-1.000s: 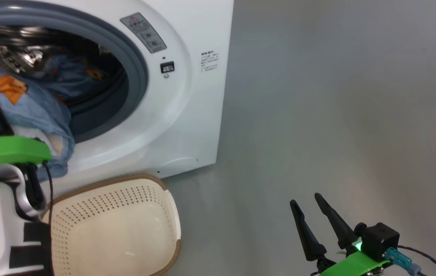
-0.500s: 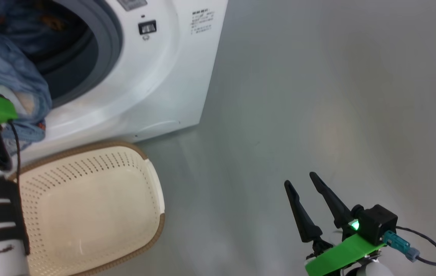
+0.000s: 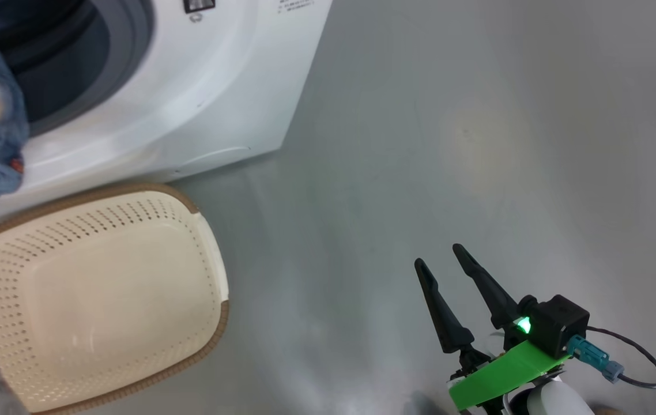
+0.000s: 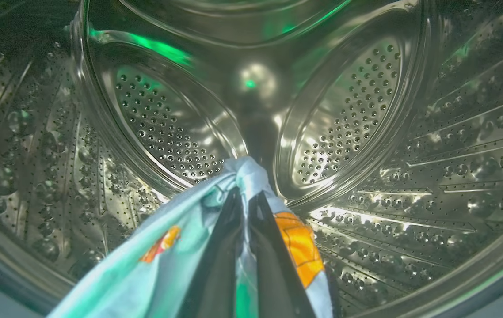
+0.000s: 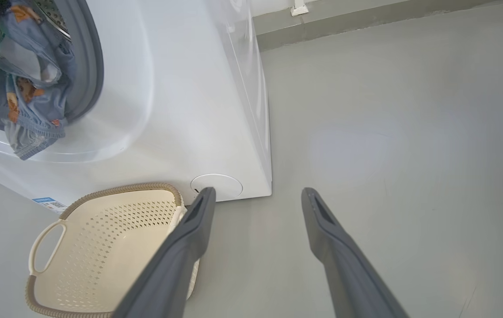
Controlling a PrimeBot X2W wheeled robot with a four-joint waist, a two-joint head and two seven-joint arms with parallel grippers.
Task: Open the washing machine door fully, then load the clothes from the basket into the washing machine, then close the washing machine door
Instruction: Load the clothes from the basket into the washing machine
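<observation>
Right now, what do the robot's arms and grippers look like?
The right gripper has two long, tapering black jaws on a bright green bracket, beside a black box with a green light. A teal plug trails a dark cable. The left gripper has the same slim dark jaws.

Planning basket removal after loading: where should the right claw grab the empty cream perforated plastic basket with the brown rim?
Likely the white side handle on the end of the cream perforated basket nearest the open right claw, from above, one finger inside the wall, one outside. It sits upright and empty on the floor, so that thin edge is exposed.
</observation>
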